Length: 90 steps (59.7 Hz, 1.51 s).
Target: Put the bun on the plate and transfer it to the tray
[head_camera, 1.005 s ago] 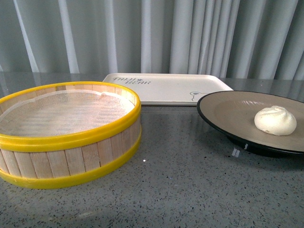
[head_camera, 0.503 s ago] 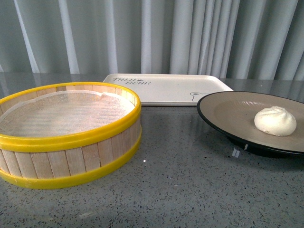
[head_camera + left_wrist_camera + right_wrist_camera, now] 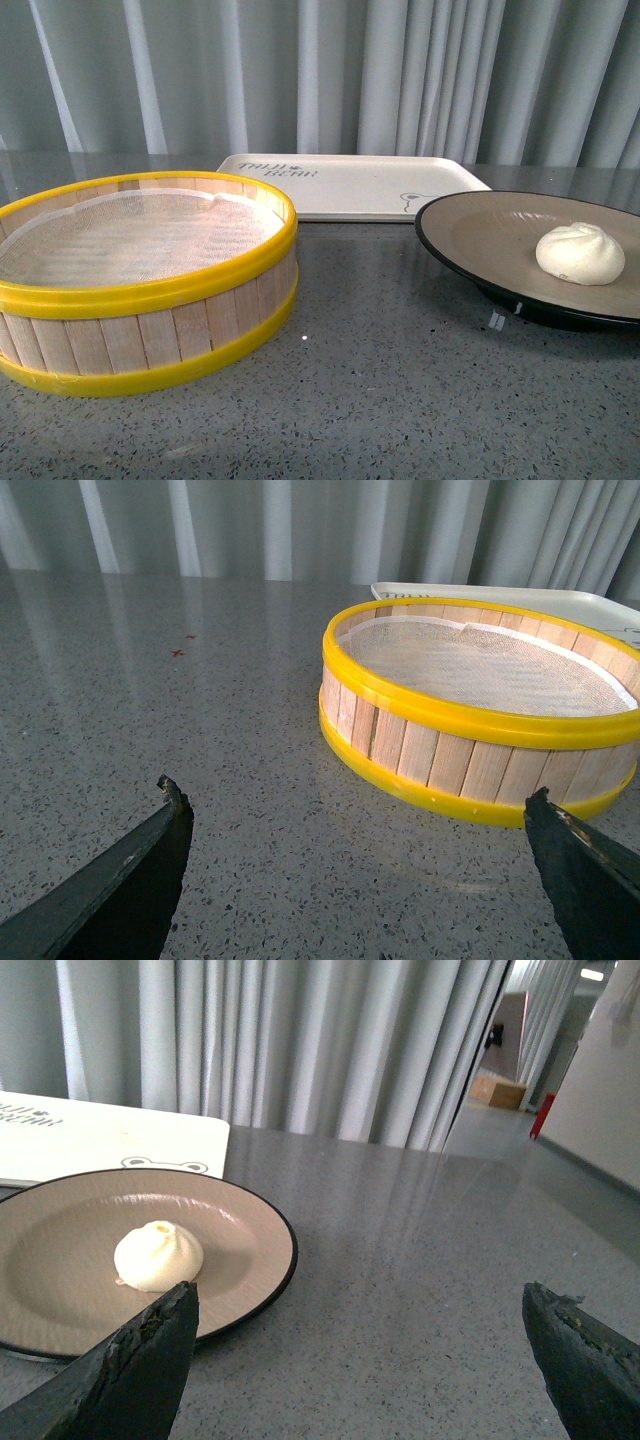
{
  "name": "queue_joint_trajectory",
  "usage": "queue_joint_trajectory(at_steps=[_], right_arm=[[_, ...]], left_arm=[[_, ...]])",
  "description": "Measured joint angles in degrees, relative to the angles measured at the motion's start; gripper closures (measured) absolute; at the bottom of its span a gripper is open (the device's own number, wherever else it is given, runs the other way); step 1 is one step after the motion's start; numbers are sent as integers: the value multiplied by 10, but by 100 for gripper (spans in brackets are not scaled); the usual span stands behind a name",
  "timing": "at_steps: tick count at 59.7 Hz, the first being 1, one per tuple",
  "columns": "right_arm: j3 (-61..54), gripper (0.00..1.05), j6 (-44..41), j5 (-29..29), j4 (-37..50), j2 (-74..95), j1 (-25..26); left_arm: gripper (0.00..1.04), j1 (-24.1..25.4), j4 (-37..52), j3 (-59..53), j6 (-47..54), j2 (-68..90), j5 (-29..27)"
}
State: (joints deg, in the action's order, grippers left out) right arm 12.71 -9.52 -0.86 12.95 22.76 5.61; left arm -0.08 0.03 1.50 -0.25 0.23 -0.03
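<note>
The left gripper [image 3: 355,792] and right gripper [image 3: 360,1290] gape wide, empty. The bun [image 3: 580,254] sits on the plate [image 3: 480,235], pleats up.

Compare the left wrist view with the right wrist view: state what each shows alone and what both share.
Only the left wrist view shows the steamer basket. Only the right wrist view shows the bun lying on the plate. Both show the tray, the curtain and the grey table, plus one open, empty end effector each: the left end effector and the right end effector.
</note>
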Motion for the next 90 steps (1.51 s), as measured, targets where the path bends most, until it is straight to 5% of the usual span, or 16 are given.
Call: queue_joint_trajectory(at_steps=[8,18,46,75,90], right_arm=[[54,9,109,81,19,160,82],[110,9,252,117,6,306,109],[168,9,533,150,-21,460,17],[182,9,650,184,21,500,-42],[187,53,660,192,14,499,-44]], left_arm=[[7,0,0,0,0,0,0],[7,0,0,0,0,0,0],[7,0,0,0,0,0,0],[7,0,0,0,0,0,0],[7,0,0,0,0,0,0]])
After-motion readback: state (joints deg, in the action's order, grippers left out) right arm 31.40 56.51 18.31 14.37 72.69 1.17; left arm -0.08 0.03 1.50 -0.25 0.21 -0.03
